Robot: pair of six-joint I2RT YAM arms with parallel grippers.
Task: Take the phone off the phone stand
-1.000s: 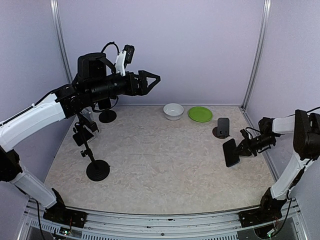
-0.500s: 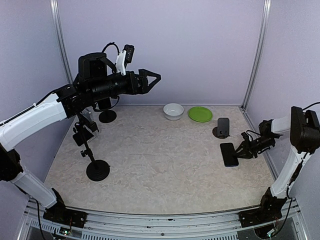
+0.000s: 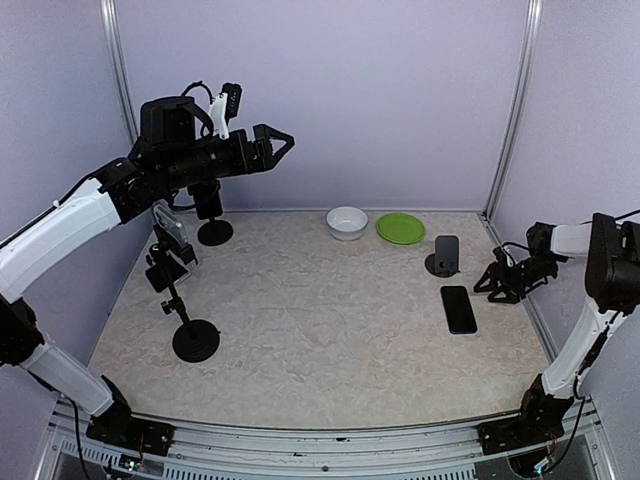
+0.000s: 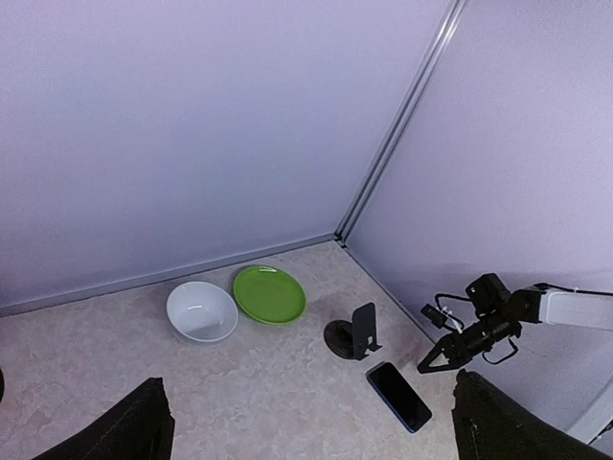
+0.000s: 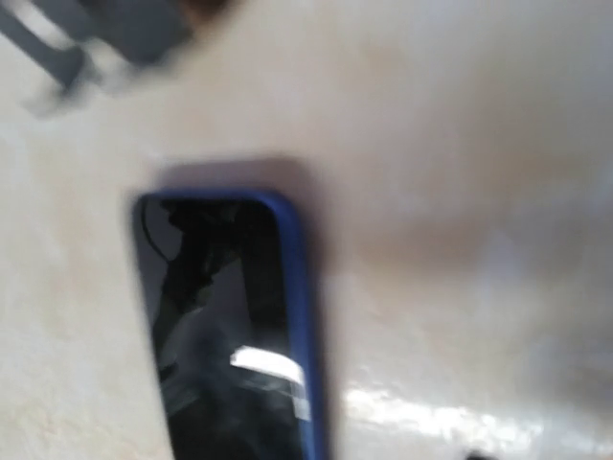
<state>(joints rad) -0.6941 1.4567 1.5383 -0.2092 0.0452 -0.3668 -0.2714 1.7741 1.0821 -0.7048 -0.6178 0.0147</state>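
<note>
Phone [image 3: 459,309] flat on table [image 3: 320,300], screen up, nearer the arm bases than stand [image 3: 446,254]. Right gripper [image 3: 485,280], jaws apart and empty, just right of it, apart. Left gripper [image 3: 283,147] raised, jaws wide.

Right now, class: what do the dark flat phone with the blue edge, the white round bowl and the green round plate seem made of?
Dark flat phone with the blue edge: glossy, glass-like front that mirrors shapes and a bright glint; the blue rim may be a plastic case. White round bowl: smooth, slight sheen; ceramic or plastic, unclear. Green round plate: even bright colour, smooth; probably plastic.
</note>
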